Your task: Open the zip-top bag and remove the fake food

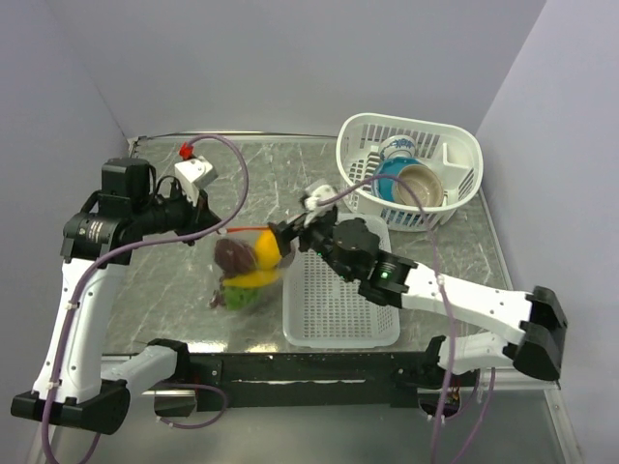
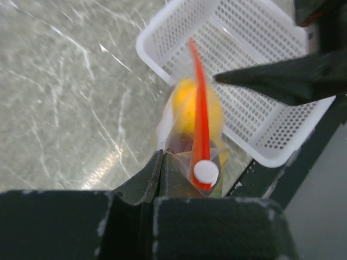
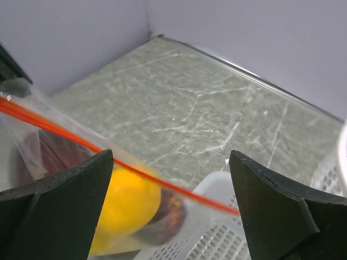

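The zip-top bag [image 1: 247,273] hangs above the table, its orange-red zipper strip [image 1: 253,229] stretched between my two grippers. It holds the fake food: a dark red apple [image 1: 232,254], a yellow-orange round fruit [image 1: 263,249], a yellow banana [image 1: 253,279] and a green piece [image 1: 242,298]. My left gripper [image 1: 215,230] is shut on the bag's left corner [image 2: 161,154], beside the white slider [image 2: 206,171]. My right gripper [image 1: 287,235] is open, with the strip [image 3: 162,181] running between its fingers [image 3: 59,195]. The round fruit [image 3: 127,203] shows below the strip.
A flat white slotted basket [image 1: 338,290] lies just right of the bag, under my right arm. A taller white basket [image 1: 406,119] at the back right holds a blue bowl [image 1: 392,179] and a tan bowl [image 1: 423,184]. Walls close in on the left, back and right.
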You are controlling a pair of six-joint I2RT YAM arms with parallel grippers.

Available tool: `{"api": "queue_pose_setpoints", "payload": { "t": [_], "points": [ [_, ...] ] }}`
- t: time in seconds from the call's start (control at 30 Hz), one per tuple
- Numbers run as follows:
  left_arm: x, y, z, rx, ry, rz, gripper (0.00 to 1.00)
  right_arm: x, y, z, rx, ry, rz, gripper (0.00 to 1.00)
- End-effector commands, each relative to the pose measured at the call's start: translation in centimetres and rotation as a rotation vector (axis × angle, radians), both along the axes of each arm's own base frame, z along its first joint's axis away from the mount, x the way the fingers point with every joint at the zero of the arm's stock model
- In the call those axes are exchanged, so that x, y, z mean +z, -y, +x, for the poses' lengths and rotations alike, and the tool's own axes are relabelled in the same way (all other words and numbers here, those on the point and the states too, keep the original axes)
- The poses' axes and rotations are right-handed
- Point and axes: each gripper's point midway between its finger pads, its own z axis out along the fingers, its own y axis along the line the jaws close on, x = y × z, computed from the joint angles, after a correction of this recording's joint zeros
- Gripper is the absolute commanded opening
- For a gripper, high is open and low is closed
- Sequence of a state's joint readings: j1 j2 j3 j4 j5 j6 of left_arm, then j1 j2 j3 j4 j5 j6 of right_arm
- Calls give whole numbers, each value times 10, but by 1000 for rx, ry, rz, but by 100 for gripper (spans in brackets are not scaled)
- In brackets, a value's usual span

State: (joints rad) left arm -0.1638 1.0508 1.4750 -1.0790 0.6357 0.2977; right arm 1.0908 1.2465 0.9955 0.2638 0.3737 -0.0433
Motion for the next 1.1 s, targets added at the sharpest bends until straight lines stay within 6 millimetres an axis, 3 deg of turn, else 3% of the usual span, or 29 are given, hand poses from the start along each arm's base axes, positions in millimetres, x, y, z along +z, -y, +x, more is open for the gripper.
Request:
{"api": "queue_pose_setpoints", "payload": {
  "t": [0.0,0.17,0.3,0.57,0.83,0.93,1.07],
  "points": [
    [3,7,-7,-73,41,-17,1,11,-40,-14,216,167,-94,94],
    [-3,6,-9,-73,37,-9,1,-1,-67,-38,421,146,-140,92],
    [-6,8,-11,-90,32,-14,1,-4,-75,-51,507,139,-140,90],
    [-1,14,-25,-163,13,-29,1,-7,-90,-52,581,147,-179,73],
    [3,15,-40,-223,0,-26,1,-9,-92,-44,601,129,-167,63],
    [4,17,-45,-244,-8,-30,1,-14,-96,-44,622,114,-178,52],
    [3,18,-48,-267,-27,-30,3,-19,-102,-45,657,76,-187,28]
  ]
}}
